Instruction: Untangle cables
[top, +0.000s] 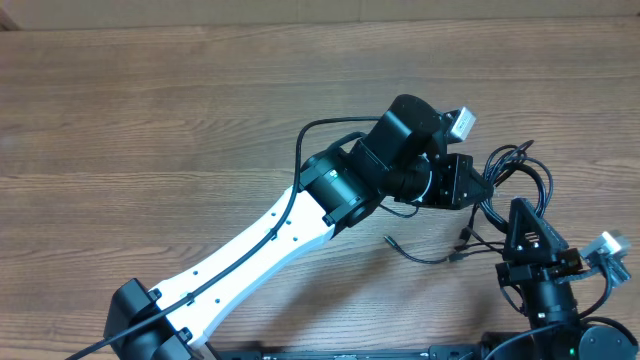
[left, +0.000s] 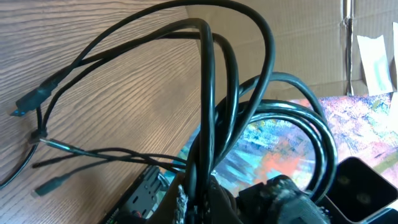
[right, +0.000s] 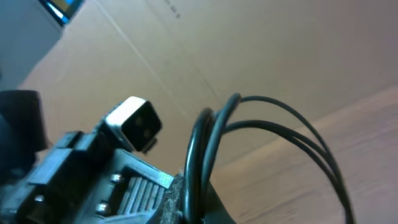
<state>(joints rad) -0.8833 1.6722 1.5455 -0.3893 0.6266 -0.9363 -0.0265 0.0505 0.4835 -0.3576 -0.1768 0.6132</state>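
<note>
**Black cables pinched by both grippers**

From overhead, the cables (top: 512, 160) bunch at three o'clock above the wooden table (top: 150, 120). The left gripper (top: 485, 188) meets the bundle from its nine o'clock side. The right gripper (top: 518, 208) points up into it from six o'clock. Loose plug tips (top: 462, 240) trail off toward seven o'clock.

On the left wrist view, several loops arch toward twelve o'clock. They rise out of the left gripper's fingers (left: 180, 204), which are closed tight on the gathered strands at the bottom edge. Thin ends hang above the wood at nine o'clock.

On the right wrist view, the right gripper is clamped narrowly on strands at six o'clock. Its loops curve away toward three o'clock. The white wrist camera (right: 134, 121) of the other arm sits at ten o'clock.
</note>
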